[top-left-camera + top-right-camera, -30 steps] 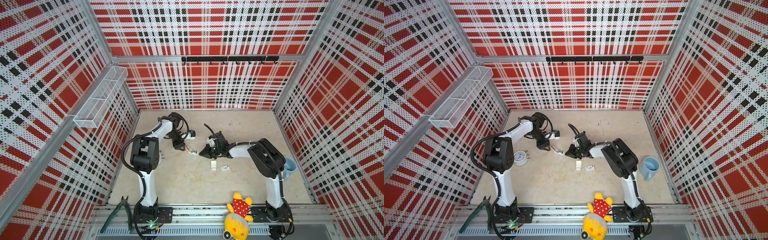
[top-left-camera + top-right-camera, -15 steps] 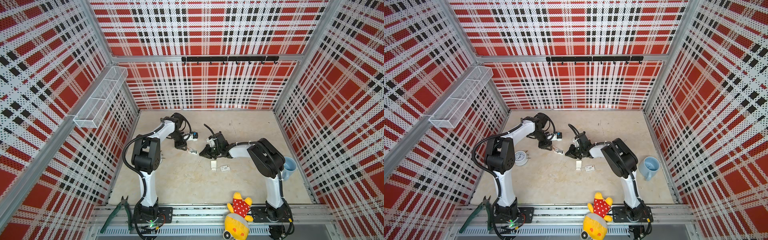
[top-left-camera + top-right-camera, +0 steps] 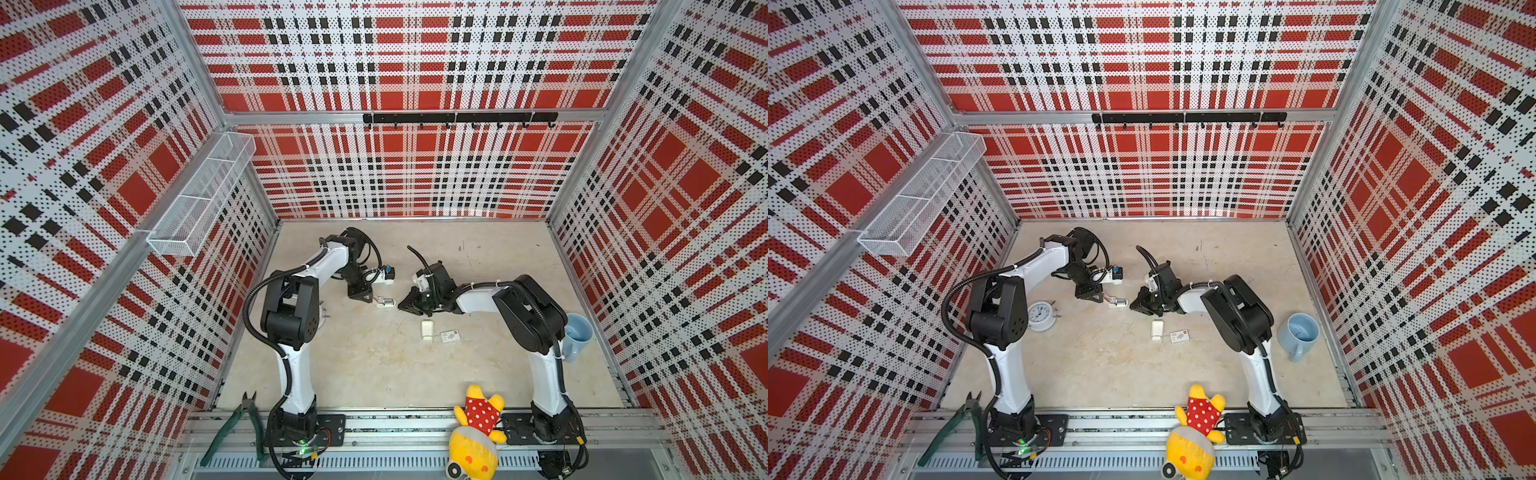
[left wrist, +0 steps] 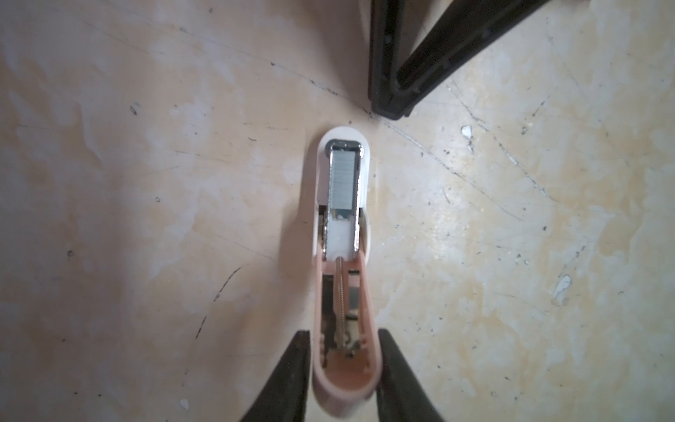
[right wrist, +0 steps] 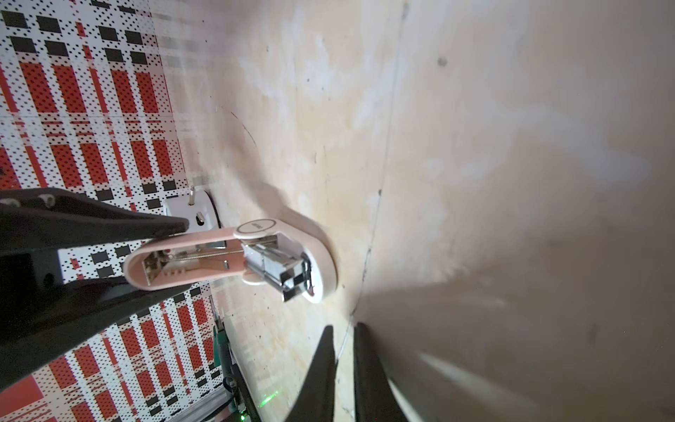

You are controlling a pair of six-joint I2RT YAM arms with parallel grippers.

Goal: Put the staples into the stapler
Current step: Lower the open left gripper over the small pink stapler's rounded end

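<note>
Now left claw point(image 4: 345, 333) pinches the open stapler point(image 4: 341, 239), right claw point(image 5: 344, 327) closed empty; a crooked shut could jam staples point(image 4: 343, 179)

Scuffed beige tabletop point(image 3: 374, 365): open stapler point(image 3: 384, 302), white box point(image 3: 427, 330), printed card point(image 3: 450, 336), blue mug point(image 3: 577, 336), alarm clock point(image 3: 1040, 316).

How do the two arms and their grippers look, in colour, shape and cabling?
Both the left arm and the right arm have white links and bulky black joint housings. A black ribbed cable runs along each. The left gripper and right gripper are black, with tapering fingers.
</note>
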